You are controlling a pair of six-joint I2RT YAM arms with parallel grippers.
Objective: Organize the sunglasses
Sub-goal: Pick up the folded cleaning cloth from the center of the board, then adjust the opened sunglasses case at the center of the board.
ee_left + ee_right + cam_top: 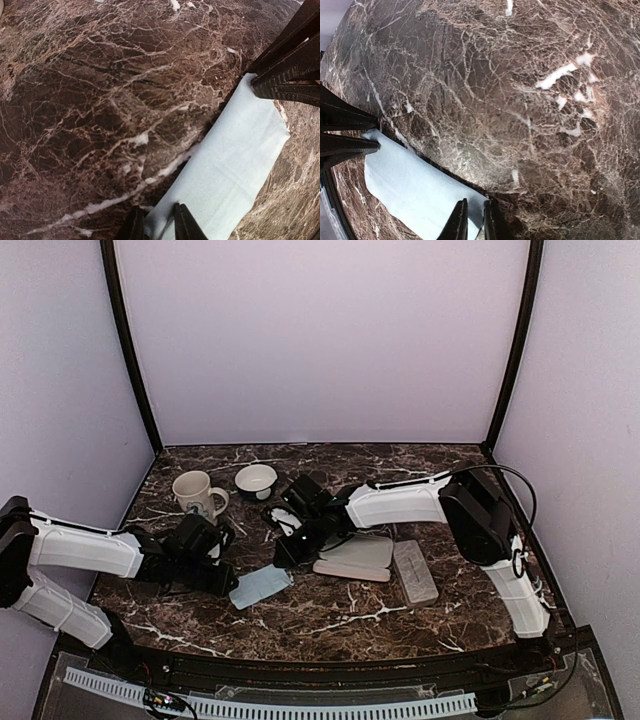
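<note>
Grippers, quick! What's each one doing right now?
Left gripper: closing on one end of the light-blue cloth.
Right gripper: closing on the cloth's other end.

On the dark marble table (330, 615), a cream mug (196, 492) and white bowl (256, 480) sit far left; light-blue cloth (260, 586) near centre; pink case (355, 558) and grey case (414, 571) right.

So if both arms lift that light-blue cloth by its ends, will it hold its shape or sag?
Probably sag. The light-blue cloth lies thin and flat on the marble table, with soft edges, so it looks floppy and light. Each gripper, left and right, is closing on only a narrow bit of edge, so the middle would likely droop, and it could slip free.
</note>
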